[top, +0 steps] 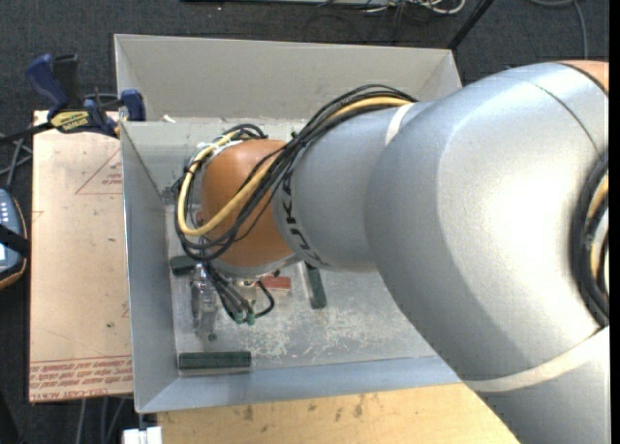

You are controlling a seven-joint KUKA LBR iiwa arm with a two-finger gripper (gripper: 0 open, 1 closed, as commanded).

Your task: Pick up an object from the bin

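Gripper (204, 308) is found low over the left part of the floor of the bin (145, 238), beneath the orange wrist cover (247, 205) and its cables. Whether it is spread or closed cannot be told, as its tip is masked by the cables. Nothing is seen held in it. Nearest to it, a dark flat bar (213, 361) lies along the near wall, just beside the gripper but apart from it. A small reddish piece (278, 283) and a short dark stick (316, 288) lie to the right, close under the arm. The step in hand is judged to be the approach, with no grasp yet made. For the next move, the gripper would need to be centred over one item, most likely the bar, set across its narrow side, and lowered.
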